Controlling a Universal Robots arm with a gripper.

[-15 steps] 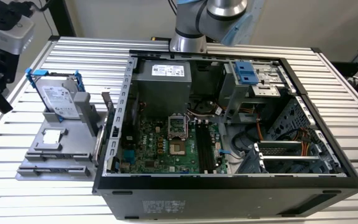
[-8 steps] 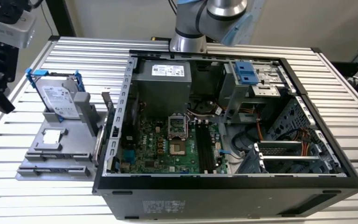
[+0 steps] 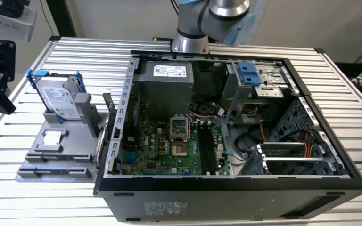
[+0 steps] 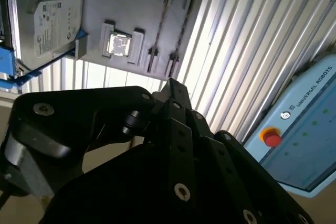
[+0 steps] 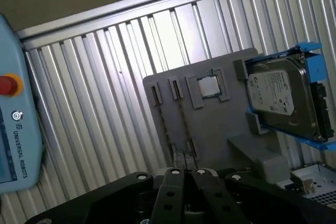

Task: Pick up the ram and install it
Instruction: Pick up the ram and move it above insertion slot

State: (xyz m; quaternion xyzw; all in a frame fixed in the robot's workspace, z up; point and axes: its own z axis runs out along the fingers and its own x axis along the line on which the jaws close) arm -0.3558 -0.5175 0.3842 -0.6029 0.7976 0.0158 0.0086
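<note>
My gripper (image 3: 5, 106) hangs high at the exterior view's left, above the table beside the grey fixture plate (image 3: 74, 141). In both wrist views its black fingers (image 5: 173, 178) meet at the tips, and I see nothing between them. The gripper (image 4: 170, 83) points down at the near end of the plate, where two narrow holder slots (image 5: 178, 119) run side by side. The ram is in view; I can make it out edge-on in the holder slots, not in the gripper. The long black motherboard slots (image 3: 207, 149) lie inside the open computer case (image 3: 231, 186).
A silver hard drive in a blue frame (image 3: 58, 99) stands on the fixture's far end, with a small square chip (image 3: 52, 137) in the middle. A pale blue control pendant with a red button (image 4: 271, 138) lies on the ribbed table. The arm's base (image 3: 190, 42) stands behind the case.
</note>
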